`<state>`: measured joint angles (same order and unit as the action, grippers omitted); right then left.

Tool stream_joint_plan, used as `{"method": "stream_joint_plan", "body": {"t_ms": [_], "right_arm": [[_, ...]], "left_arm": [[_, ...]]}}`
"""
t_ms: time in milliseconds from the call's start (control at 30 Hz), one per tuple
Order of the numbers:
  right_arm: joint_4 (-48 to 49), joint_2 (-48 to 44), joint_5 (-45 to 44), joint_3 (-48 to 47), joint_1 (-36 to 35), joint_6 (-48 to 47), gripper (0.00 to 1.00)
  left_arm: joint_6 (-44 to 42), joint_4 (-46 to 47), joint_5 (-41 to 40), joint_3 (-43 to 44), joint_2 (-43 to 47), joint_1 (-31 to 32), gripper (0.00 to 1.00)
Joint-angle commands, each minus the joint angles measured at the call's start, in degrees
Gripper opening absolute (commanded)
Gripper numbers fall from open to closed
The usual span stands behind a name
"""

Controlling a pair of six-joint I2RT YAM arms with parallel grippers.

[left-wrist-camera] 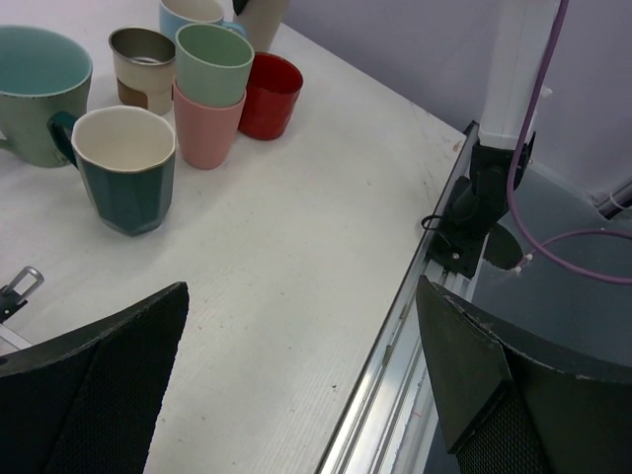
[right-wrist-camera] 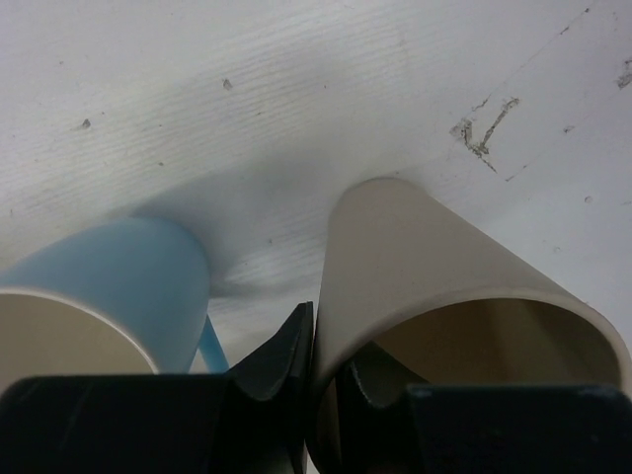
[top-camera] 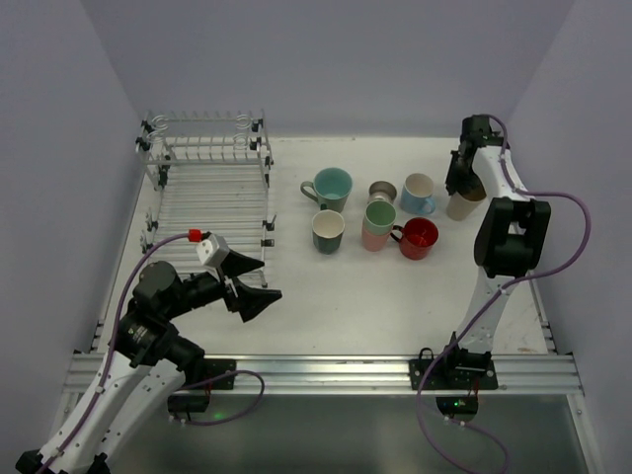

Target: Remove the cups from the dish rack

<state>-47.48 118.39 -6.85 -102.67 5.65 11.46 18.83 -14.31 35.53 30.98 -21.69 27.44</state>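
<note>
Rim of the beige cup (right-wrist-camera: 425, 267) is clamped by the right tool (right-wrist-camera: 321, 370), pinched from inside and outside, with the light blue cup (right-wrist-camera: 128, 286) just beside that tool. The left tool (top-camera: 255, 279) hangs over the desk (top-camera: 375, 296), spread wide apart, the dish rack (top-camera: 212, 188) just beyond it.

Right tool (right-wrist-camera: 326, 367) at bottom of frame, dark fingers (right-wrist-camera: 281, 355) straddling the rim wall of a beige cup (right-wrist-camera: 425, 267): one finger outside, one inside, both against the wall. Light blue cup (right-wrist-camera: 118, 281) just beside it on the left, a sliver of its handle (right-wrist-camera: 209, 346) showing. Both stand on a white surface (right-wrist-camera: 296, 89). Dark scratch marks (right-wrist-camera: 484, 128) beyond the beige cup.
</note>
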Motion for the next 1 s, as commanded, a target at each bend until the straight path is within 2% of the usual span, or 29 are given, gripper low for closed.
{"method": "stream_joint_plan", "body": {"t_ms": [0,100,133,300,400,467,533,600,633,667,700,767,800,867,900,967], "right_arm": [[-2.44,0.0,0.79,-2.62,0.06,-0.92,0.17],[-2.35,-0.96,0.88,-2.79,0.06,-0.57,0.3],[-2.44,-1.92,0.79,-3.4,0.06,-0.22,0.39],[-2.7,-6.85,2.45,-5.96,-0.03,2.07,0.66],[-1.48,-12.02,4.47,-6.84,-0.03,3.82,0.81],[1.5,-17.89,6.05,-5.09,-0.03,5.05,0.92],[4.4,-22.82,8.33,-0.81,-0.03,7.51,0.99],[13.35,-33.36,13.6,5.35,-0.03,11.53,0.99],[17.47,-37.66,15.19,13.3,-0.03,13.3,0.99],[25.43,-41.97,16.77,17.73,-0.03,15.32,0.99],[28.9,-50.54,19.92,21.69,-0.03,19.43,0.99],[39.94,-59.02,24.06,33.81,-0.11,23.58,0.99],[42.88,-66.98,28.08,37.51,-0.11,27.17,0.99],[48.5,-74.32,30.05,46.57,-0.11,29.92,0.99],[49.06,-81.32,30.66,48.69,-0.11,30.72,0.99],[48.28,-87.6,30.41,53.26,-0.11,29.94,0.99]], "left_arm": [[-0.37,-0.28,-0.28,1.01,-0.1,0.33,1.0],[-0.37,-0.37,-0.37,1.1,-0.1,0.24,1.0],[-0.37,-0.29,-0.37,1.1,-0.1,0.24,1.0],[-0.2,-0.46,-0.81,1.1,-0.72,-0.02,1.0],[-0.02,-0.64,-1.43,1.1,-0.98,-0.2,1.0],[0.24,-0.72,-2.47,1.27,-0.72,-0.2,1.0],[0.5,-0.98,-5.1,1.54,-0.54,-0.2,1.0],[0.59,-2.21,-8.27,3.11,-0.72,-0.2,1.0],[0.59,-2.57,-9.85,3.9,-1.07,-0.2,1.0],[0.59,-2.92,-13.08,5.91,-1.42,-0.2,1.0],[0.59,-3.27,-14.51,7.06,-2.38,-0.2,1.0],[0.68,-3.27,-17.4,10.83,-4.13,-0.2,1.0],[0.77,-3.36,-18.47,12.16,-4.84,-0.2,1.0],[1.12,-3.36,-22.42,16.28,-6.33,-0.2,1.0],[1.03,-3.53,-23.91,17.69,-6.87,-0.2,1.0],[0.86,-4.32,-28.48,22.34,-8.01,-0.2,1.0]]}}
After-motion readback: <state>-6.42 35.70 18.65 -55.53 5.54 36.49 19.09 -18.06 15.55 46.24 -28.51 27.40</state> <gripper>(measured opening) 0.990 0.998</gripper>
